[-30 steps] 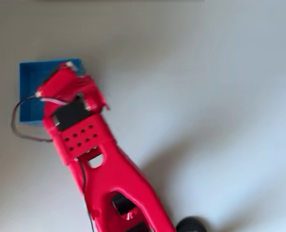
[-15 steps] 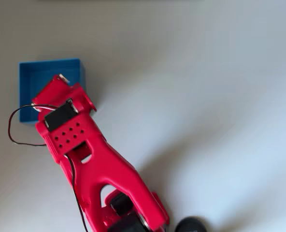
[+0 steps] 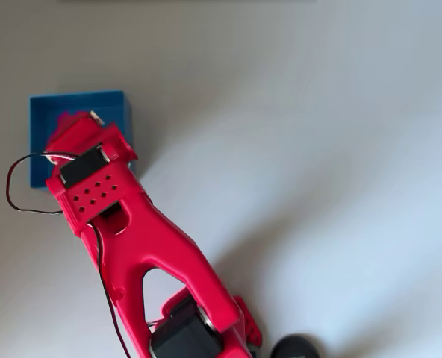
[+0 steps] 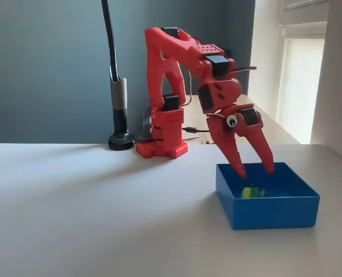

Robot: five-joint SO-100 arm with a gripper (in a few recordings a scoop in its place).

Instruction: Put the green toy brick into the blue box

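Note:
The blue box [image 4: 269,203] sits on the white table at the right of the fixed view; from overhead the blue box [image 3: 45,112] is at the left, partly covered by the arm. The green toy brick [image 4: 252,192] lies on the box floor, free of the fingers. My red gripper [image 4: 254,171] hangs open over the box with its fingertips just inside the rim and nothing between them. In the overhead view the gripper [image 3: 78,128] is over the box and hides the brick.
A black lamp post on a round base [image 4: 121,140] stands behind, next to the arm's red base [image 4: 162,147]. A black cable [image 3: 16,186] loops off the wrist to the left. The white table [image 3: 318,186] stretches wide on the right of the overhead view.
The gripper head has swung further left and over the box's interior across the overhead frames, and the arm's elbow has moved away from the base.

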